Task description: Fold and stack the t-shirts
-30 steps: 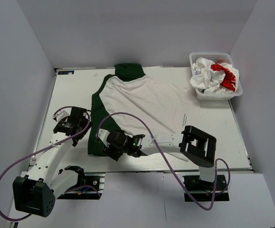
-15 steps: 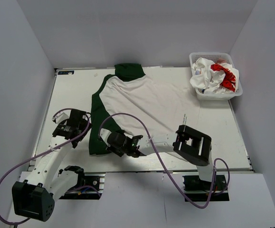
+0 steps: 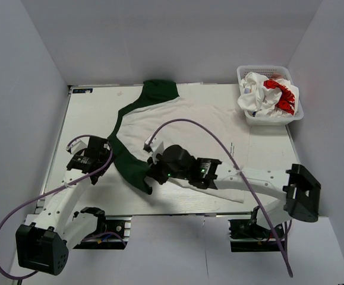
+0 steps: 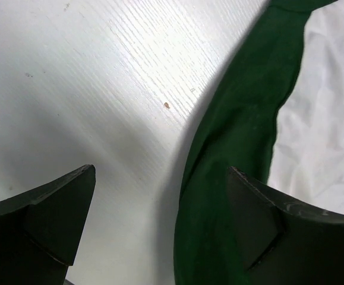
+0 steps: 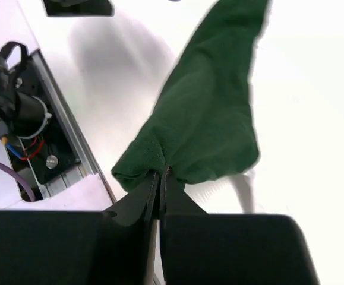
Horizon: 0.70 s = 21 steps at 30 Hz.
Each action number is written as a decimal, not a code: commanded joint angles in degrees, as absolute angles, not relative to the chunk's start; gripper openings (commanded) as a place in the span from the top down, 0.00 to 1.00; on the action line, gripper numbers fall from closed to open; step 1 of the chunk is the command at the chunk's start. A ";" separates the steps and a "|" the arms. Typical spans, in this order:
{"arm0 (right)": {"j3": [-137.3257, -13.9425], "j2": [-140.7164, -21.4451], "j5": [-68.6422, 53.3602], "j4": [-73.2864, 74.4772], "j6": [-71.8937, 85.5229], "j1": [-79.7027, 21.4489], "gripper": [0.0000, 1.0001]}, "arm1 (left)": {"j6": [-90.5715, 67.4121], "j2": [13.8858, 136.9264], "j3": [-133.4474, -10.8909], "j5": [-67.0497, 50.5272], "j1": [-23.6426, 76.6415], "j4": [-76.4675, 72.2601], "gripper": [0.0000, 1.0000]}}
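Top external view: the left pincer point(image 3: 90, 155) hangs spread wide over the bench point(image 3: 88, 113), just left of the green sleeve point(image 3: 126, 161); the right pincer point(image 3: 154, 176) is clamped on that sleeve's near end, the t-shirt point(image 3: 195, 122) stretching away toward the far right.

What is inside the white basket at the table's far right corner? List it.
The basket holds a crumpled white shirt with red print, heaped above the rim. Whatever lies beneath that cloth, and the basket's floor, is covered and cannot be seen.
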State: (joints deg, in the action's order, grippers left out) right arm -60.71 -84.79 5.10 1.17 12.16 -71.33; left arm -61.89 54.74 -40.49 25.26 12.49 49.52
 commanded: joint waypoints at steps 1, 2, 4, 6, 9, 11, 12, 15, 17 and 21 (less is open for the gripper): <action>-54.61 -83.85 3.17 5.36 17.31 -69.09 1.00 | -61.44 55.36 -39.46 24.09 12.57 47.56 0.00; -53.62 -83.76 3.08 5.71 18.71 -68.91 0.89 | -60.74 55.37 -39.46 24.08 12.57 47.55 0.00; -50.30 -83.58 3.25 7.03 20.21 -67.77 0.83 | -59.95 56.86 -39.46 23.55 12.57 46.94 0.00; -49.22 -83.50 5.17 8.95 21.97 -67.41 0.64 | -58.72 57.91 -39.46 22.16 12.57 46.32 0.00; -48.25 -82.71 8.16 11.42 21.89 -66.62 0.45 | -57.31 60.37 -39.46 20.92 12.57 44.83 0.00; -47.99 -81.22 10.28 11.60 21.89 -66.19 0.37 | -57.30 62.75 -39.46 20.21 12.57 44.03 0.00; -47.99 -80.78 12.72 11.69 21.54 -66.18 0.31 | -56.70 63.62 -39.46 19.61 12.57 43.16 0.00; -46.94 -77.62 17.20 11.69 21.79 -64.86 0.21 | -55.38 67.39 -41.22 19.08 13.70 40.88 0.00; -45.54 -76.12 20.64 12.04 23.81 -62.51 0.16 | -55.37 69.34 -43.32 18.46 13.71 40.09 0.00; -43.60 -73.74 25.23 13.27 29.17 -56.44 0.10 | -53.70 74.43 -46.84 17.23 13.71 35.79 0.00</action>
